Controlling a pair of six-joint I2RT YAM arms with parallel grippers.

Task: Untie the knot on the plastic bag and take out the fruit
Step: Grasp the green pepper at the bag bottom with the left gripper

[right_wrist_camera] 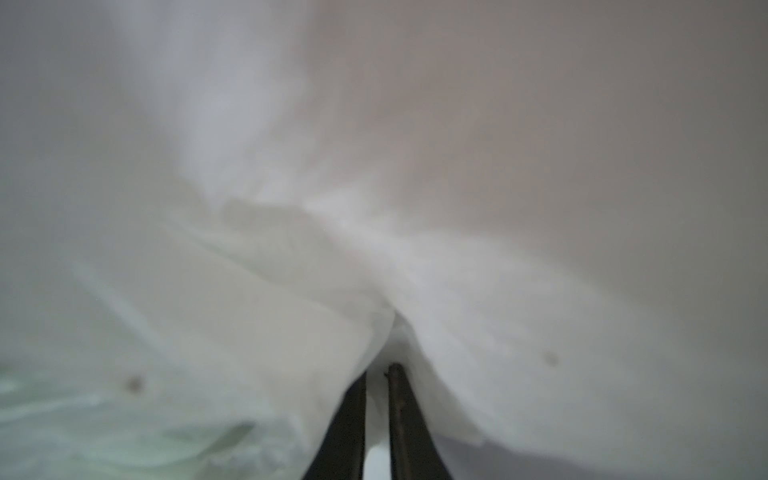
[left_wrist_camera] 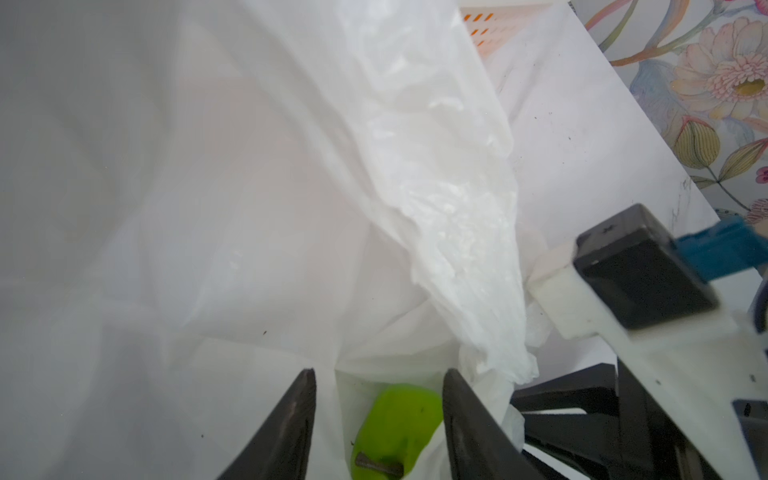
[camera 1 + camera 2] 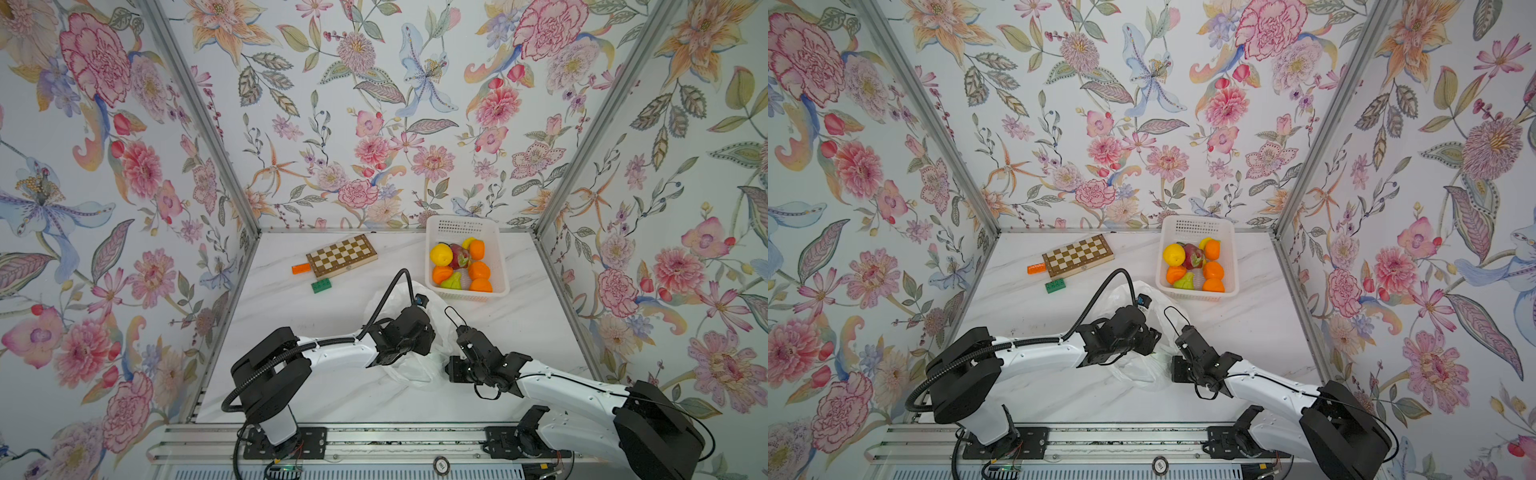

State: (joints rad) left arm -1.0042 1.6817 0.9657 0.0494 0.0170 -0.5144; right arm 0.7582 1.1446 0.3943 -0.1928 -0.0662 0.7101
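Observation:
The plastic bag (image 3: 409, 374) lies crumpled at the table's middle between both arms. My left gripper (image 2: 378, 372) reaches into its open mouth and is part open over a green fruit (image 2: 399, 424) with a brown stem; bag film lies beside one finger. A sliver of that green shows in a top view (image 3: 1156, 354). My right gripper (image 1: 378, 368) is shut on a fold of the plastic bag (image 1: 457, 316) at its right edge (image 3: 448, 369). More fruit (image 3: 457, 262), several oranges, a yellow one, a red one and a green one, sits in the white basket (image 3: 465, 226). The knot is not visible.
A folded chessboard (image 3: 341, 255) lies at the back left, with an orange block (image 3: 301, 269) and a green block (image 3: 321, 286) beside it. The basket stands against the back wall on the right. Floral walls close in three sides.

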